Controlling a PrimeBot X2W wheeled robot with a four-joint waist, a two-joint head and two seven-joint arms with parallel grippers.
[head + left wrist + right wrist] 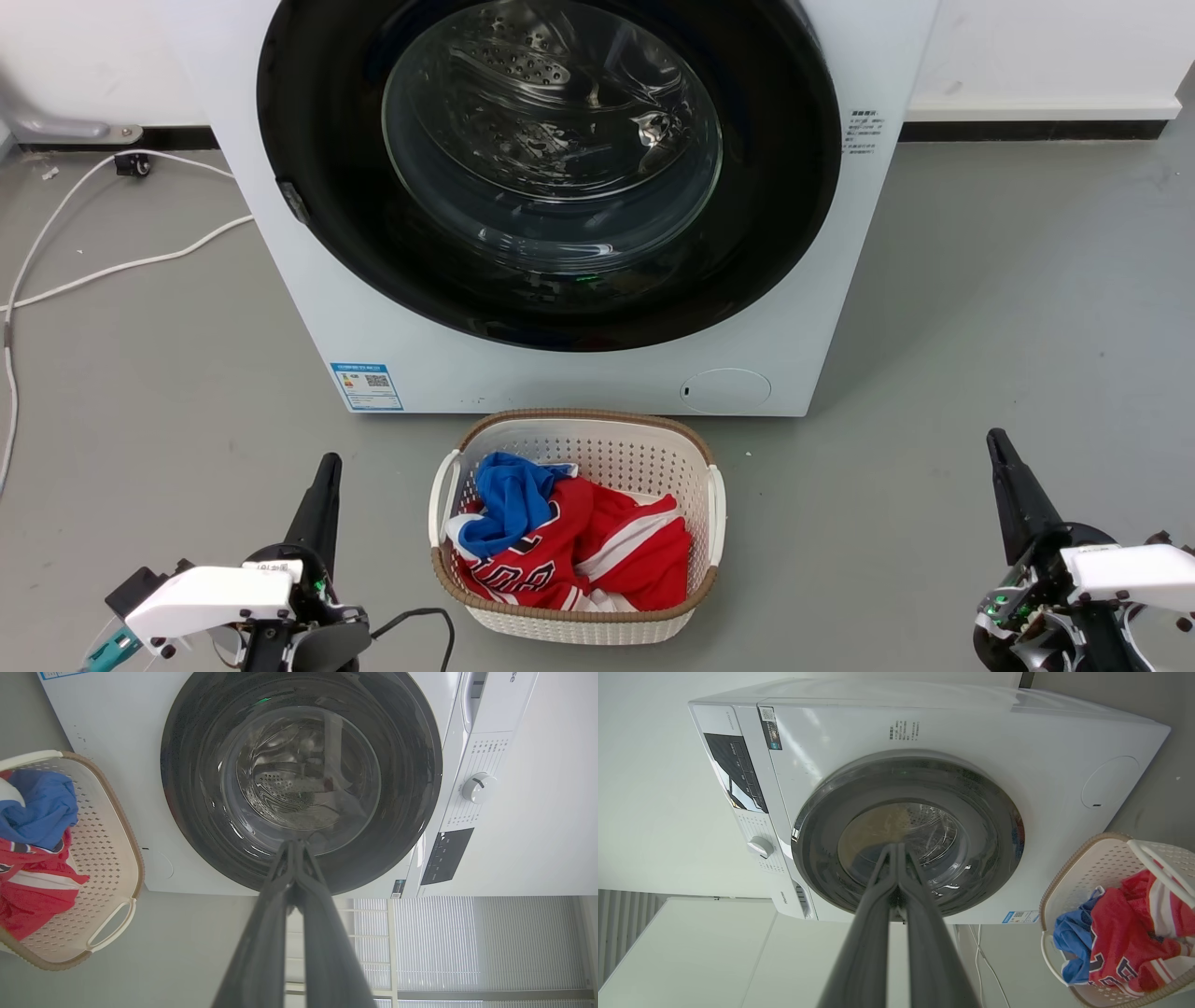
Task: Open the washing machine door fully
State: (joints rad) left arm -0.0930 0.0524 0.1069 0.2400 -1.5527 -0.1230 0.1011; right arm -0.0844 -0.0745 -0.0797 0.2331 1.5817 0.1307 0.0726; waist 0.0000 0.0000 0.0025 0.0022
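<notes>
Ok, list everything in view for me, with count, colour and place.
washing machine: 1, white, on the grey floor against the wall
door: 1, glossy black with a clear glass centre, shut flat on the machine's front
sticker: 1, blue, low on the front at the head view's left
round flap: 1, white, low on the front at the head view's right
knob: 1, white, on the control panel
basket: 1, white with a brown rim, on the floor before the machine
jersey: 1, red, in the basket
blue garment: 1, on top of the jersey
cable: white, count unclear, on the floor left of the machine
left hand: dark, shut, lower left
right hand: dark, shut, lower right
</notes>
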